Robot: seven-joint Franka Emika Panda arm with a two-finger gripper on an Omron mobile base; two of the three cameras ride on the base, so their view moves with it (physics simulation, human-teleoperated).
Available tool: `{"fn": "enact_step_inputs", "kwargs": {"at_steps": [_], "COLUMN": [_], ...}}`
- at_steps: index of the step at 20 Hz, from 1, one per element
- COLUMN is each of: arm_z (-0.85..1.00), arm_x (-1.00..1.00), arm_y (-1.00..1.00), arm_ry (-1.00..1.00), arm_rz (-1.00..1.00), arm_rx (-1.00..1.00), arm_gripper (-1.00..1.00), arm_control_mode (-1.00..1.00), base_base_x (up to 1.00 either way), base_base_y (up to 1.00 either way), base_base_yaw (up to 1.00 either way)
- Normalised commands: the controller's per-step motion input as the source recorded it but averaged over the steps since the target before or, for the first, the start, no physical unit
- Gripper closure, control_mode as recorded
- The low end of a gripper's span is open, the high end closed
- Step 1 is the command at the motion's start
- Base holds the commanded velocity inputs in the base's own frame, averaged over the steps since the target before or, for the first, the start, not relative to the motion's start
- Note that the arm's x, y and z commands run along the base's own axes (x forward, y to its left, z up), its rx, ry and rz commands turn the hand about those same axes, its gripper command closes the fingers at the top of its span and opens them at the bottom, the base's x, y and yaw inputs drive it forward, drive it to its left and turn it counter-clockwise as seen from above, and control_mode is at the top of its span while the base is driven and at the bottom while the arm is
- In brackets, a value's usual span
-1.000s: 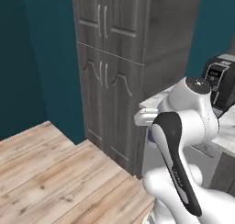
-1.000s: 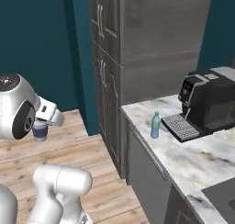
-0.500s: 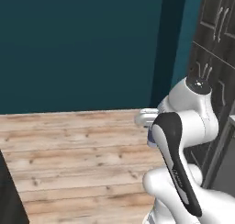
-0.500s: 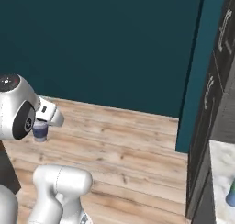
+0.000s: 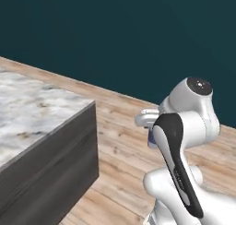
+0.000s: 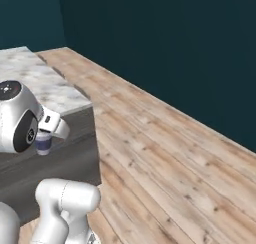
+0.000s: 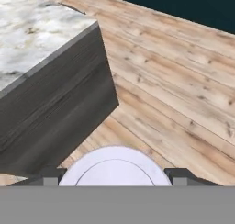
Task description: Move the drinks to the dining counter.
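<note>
Gripper [image 7: 114, 175] clamped on one white-and-purple lidded cup [image 6: 43, 141], a finger [image 7: 51, 175] at each side of its lid | cup carried over wood floor [image 6: 165, 153], just beside one dining counter [image 5: 41, 127] corner | drinks counted: one

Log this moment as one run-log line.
held: lidded cup | gripper: jaws shut on cup | dining counter: ahead, cup not yet placed
</note>
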Motion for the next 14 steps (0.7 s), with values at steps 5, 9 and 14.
{"fn": "enact_step_inputs", "kwargs": {"at_steps": [5,9,14], "arm_z": [0.00,0.00,0.00], "arm_x": [0.00,0.00,0.00], "arm_y": [0.00,0.00,0.00], "arm_ry": [0.00,0.00,0.00], "arm_rz": [0.00,0.00,0.00], "arm_rx": [0.00,0.00,0.00], "arm_gripper": [1.00,1.00,1.00], "arm_control_mode": [1.00,1.00,1.00], "base_base_x": [0.96,1.00,1.00], "base_base_y": [0.02,0.00,0.36], "base_base_yaw": [0.57,0.21,0.04]}}
